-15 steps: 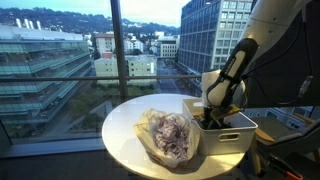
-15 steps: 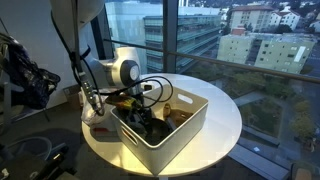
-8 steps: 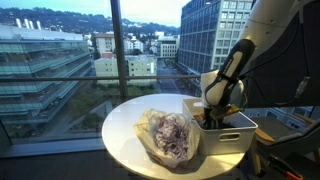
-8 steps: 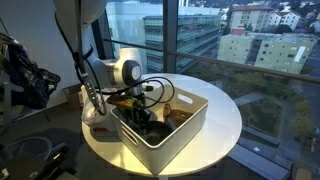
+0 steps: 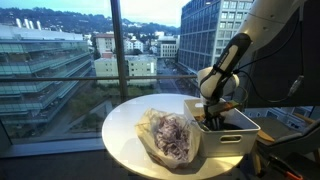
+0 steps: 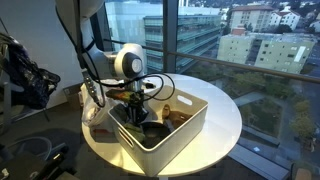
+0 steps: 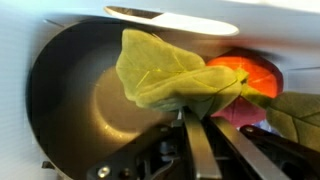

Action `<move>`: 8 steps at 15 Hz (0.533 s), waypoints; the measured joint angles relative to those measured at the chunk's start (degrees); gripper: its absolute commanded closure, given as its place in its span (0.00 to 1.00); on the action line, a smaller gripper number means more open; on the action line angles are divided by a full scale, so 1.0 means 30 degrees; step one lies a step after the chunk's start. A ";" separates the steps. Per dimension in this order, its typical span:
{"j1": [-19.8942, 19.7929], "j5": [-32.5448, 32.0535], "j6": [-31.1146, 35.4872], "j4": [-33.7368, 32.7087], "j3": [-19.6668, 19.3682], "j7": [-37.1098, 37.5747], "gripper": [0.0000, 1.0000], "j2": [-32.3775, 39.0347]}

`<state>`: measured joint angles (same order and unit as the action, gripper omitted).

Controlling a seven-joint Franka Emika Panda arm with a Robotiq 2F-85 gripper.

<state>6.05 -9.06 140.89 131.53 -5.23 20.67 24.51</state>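
In the wrist view, the end effector (image 7: 190, 116) has its 2 fingers clamped on the near edge of a green leaf-shaped fabric piece (image 7: 165, 72). The piece lies straight ahead over the right side of the round black pan (image 7: 65, 100), crosswise.

Round white table (image 5: 125, 125) — white bin (image 5: 225, 141) and crumpled bag (image 5: 168, 135) side by side on top

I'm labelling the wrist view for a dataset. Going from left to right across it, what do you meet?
dark pan → green leaf-shaped piece, pinched at its lower edge by the shut gripper → orange piece → second green piece at the right edge.
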 measured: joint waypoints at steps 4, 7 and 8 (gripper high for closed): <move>0.0262 0.0088 -0.2711 -0.0135 0.0036 0.0329 0.99 -0.1512; 0.0471 -0.0492 -0.4956 -0.0176 0.0036 0.1248 0.99 -0.3270; 0.0488 -0.0742 -0.5682 -0.0200 0.0047 0.1623 0.99 -0.3842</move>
<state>7.51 -11.29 123.84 130.93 -5.09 25.54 12.99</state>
